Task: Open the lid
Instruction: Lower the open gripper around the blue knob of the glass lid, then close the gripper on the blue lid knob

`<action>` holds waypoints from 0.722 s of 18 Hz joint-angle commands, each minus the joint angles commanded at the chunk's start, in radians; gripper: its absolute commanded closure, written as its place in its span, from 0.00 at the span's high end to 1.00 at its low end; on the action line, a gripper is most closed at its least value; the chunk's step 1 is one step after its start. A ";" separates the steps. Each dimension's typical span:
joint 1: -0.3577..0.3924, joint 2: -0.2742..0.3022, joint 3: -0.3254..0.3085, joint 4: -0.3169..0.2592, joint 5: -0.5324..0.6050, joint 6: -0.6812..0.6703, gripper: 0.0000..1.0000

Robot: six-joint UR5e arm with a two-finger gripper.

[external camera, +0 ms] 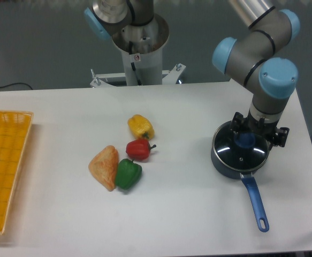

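From where I stand, the lid [240, 151] sits flat on the saucepan [225, 163] at the right side of the bench [188, 214], its blue knob [246, 140] toward the far edge of the glass as I see it. The gripper [246, 136] hangs straight down over that knob, its black body right at the lid's back rim. The fingers are spread wide on either side of the knob, not pinching it.

I judge the step in hand to be the grasp on the knob. To do it well, the fingers should straddle the knob squarely and close low on it, near the glass, so it does not slip out. Then the lift should go straight up, until the metal rim clears the pan wall, before any sideways move; dragging early could tug the pan along by its blue handle [255, 203].

The peppers [139, 150], the pastry-like piece [105, 167] and the yellow basket [6, 166] lie well apart, to the left.
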 joint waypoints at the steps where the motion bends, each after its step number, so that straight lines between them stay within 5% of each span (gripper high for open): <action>1: 0.002 0.011 0.002 -0.014 -0.002 0.005 1.00; 13: 0.005 0.009 -0.002 -0.038 -0.034 0.008 1.00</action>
